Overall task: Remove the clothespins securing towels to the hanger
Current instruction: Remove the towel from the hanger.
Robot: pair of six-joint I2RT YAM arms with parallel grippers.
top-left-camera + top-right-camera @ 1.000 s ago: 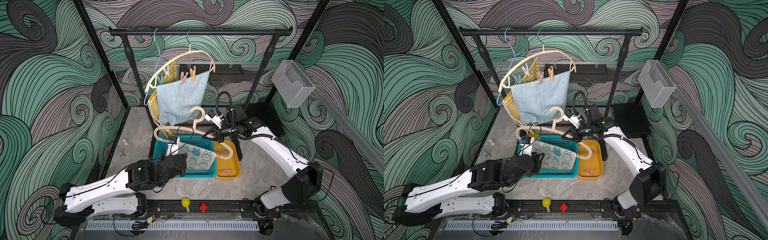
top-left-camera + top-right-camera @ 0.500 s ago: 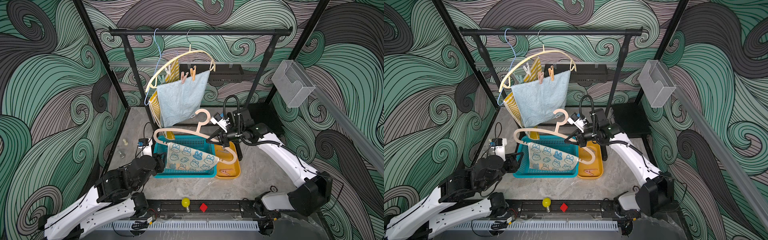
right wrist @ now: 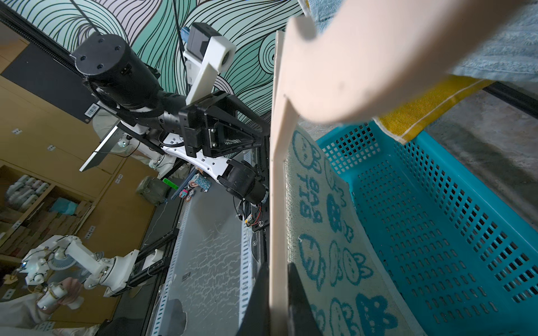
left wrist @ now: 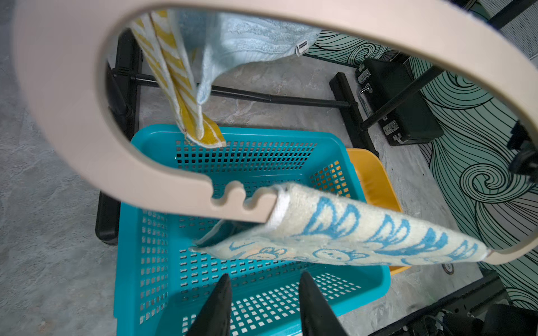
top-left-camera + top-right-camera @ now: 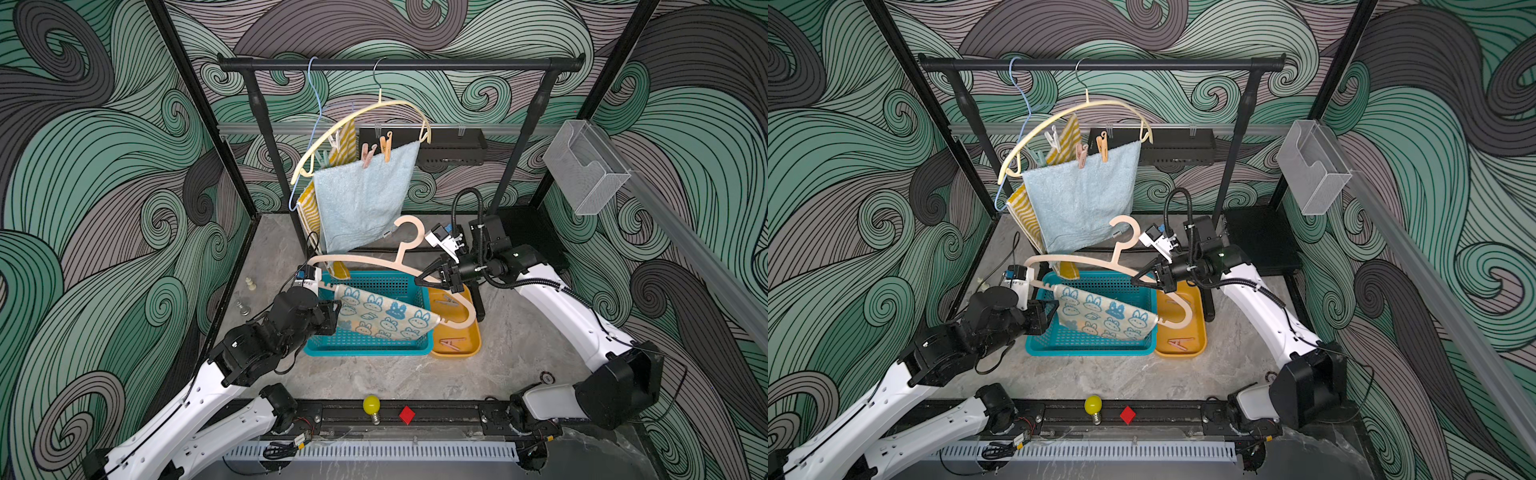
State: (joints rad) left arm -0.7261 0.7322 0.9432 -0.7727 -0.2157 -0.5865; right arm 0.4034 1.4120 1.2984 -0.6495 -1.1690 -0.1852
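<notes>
Left gripper (image 4: 263, 279) open, empty, just short of bunny towel (image 4: 364, 232) on pink hanger (image 4: 58, 87). Pinned clothespins (image 5: 368, 153) well above, on blue towel (image 5: 361, 199). Right gripper (image 3: 276, 279) clamped on hanger; loose clothespin (image 5: 453, 343) below in orange tray (image 5: 469, 348). Half a second earlier, left gripper slightly left of towel; now beside it.

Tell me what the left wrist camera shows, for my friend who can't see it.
A cream bunny towel hangs over the bar of a peach hanger, above a teal basket. The left arm's two black jaws stand apart and empty, not touching it. A yellow-striped towel and a light-blue towel dangle behind.
</notes>
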